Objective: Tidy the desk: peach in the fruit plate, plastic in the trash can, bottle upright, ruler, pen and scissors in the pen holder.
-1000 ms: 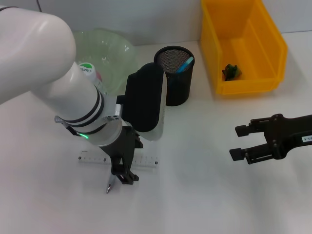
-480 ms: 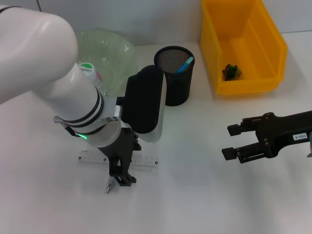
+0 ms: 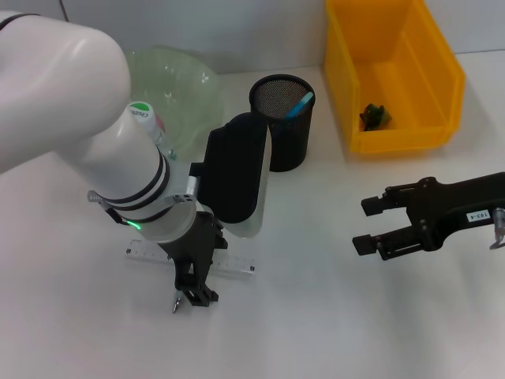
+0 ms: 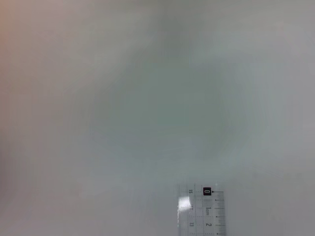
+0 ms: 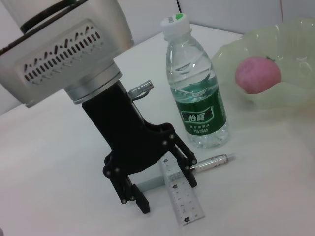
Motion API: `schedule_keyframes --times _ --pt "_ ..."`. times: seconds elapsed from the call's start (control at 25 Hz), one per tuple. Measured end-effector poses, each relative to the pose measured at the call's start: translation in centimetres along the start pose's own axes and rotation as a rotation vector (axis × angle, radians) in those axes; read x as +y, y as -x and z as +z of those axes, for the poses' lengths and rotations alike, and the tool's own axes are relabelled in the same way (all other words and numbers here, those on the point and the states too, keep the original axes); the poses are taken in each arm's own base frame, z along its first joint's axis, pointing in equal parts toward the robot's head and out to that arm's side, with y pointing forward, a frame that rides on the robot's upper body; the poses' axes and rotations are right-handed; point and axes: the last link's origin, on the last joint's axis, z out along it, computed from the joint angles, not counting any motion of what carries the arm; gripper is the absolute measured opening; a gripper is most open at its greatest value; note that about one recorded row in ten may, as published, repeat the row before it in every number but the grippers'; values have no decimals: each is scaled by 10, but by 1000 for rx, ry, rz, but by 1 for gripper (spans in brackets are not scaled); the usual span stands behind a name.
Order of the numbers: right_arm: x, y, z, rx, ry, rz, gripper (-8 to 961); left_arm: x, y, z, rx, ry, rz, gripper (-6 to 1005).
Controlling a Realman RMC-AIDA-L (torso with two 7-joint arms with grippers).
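Progress check: peach (image 5: 257, 74) is in the fruit plate (image 5: 295, 39), bottle (image 5: 196, 93) upright, plastic binned. My left claw (image 3: 192, 290) is spread apart right over the ruler (image 3: 237, 265) and pen (image 5: 212, 162); both aren't in the pen holder (image 3: 284, 120) yet. Right claw (image 3: 369, 226) hangs open, well off

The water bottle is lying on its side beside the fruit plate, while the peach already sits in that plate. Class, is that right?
Not quite. The right wrist view shows the water bottle standing upright on the table, cap on top, not lying on its side. The rest holds: it stands beside the fruit plate, and the peach already sits in that plate.
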Motion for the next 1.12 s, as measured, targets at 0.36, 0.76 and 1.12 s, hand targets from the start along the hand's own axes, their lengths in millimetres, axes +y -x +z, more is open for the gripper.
schedule_keyframes --times 0.36,0.76,1.12 --pt "0 1 0 1 1 -2 818 -2 -1 -2 1 -11 7 799" --pt "0 2 1 0 4 -3 818 -7 -6 -5 4 -32 31 798" --pt "0 7 5 -3 15 -13 818 -7 -6 -4 5 -29 49 798"
